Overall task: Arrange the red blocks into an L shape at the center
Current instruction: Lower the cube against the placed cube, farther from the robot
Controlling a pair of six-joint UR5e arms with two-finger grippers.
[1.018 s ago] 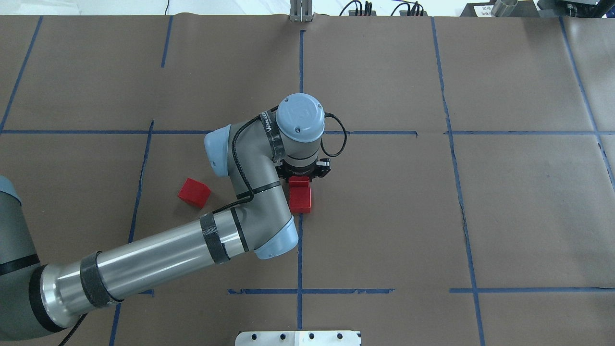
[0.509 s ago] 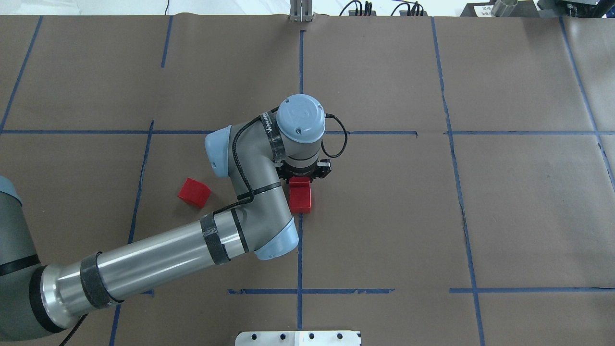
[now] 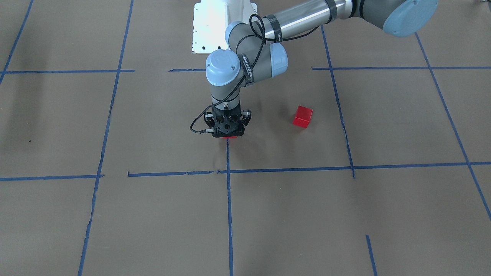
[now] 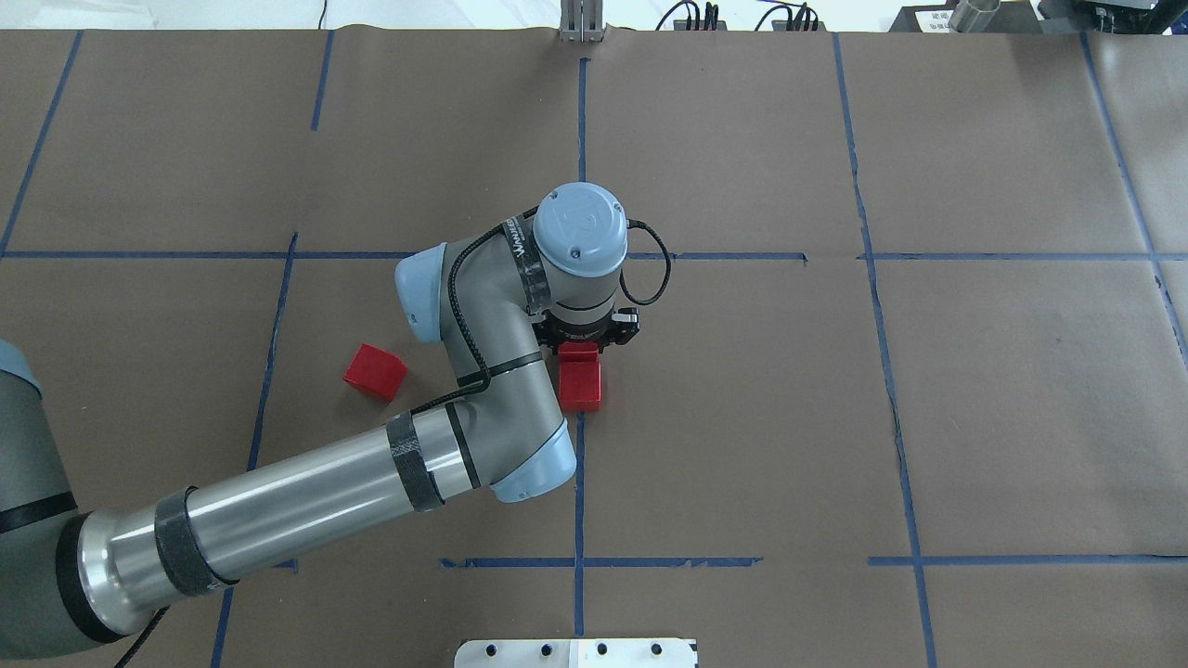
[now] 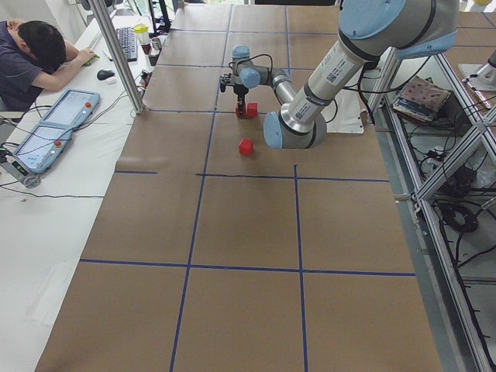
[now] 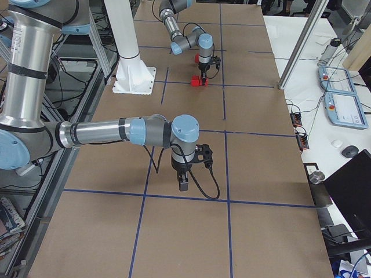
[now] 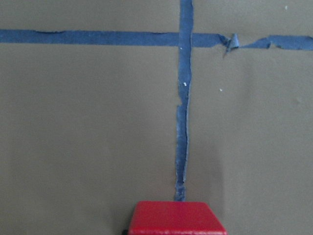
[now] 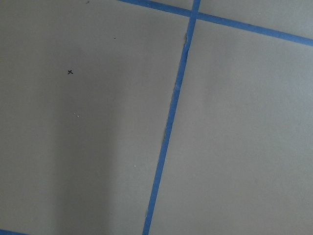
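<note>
My left gripper [image 4: 580,345] points straight down at the table's centre, beside the blue centre line. It is shut on one red block [image 4: 578,353], which also shows at the bottom edge of the left wrist view [image 7: 177,219]; the fingers themselves are hidden. A second red block [image 4: 580,388] lies on the paper directly against the held one, on the robot's side. The third red block [image 4: 375,371] lies apart to the left, turned at an angle, and also shows in the front view [image 3: 302,116]. My right gripper [image 6: 183,186] hangs over bare paper far to the right; I cannot tell whether it is open.
Brown paper with a blue tape grid [image 4: 579,139] covers the table. The white base plate [image 4: 575,653] sits at the near edge. My left forearm [image 4: 306,506] passes just in front of the third block. A person [image 5: 35,46] sits at a desk beyond the table's far side.
My left wrist has not visibly moved. The three red blocks have not visibly moved.
</note>
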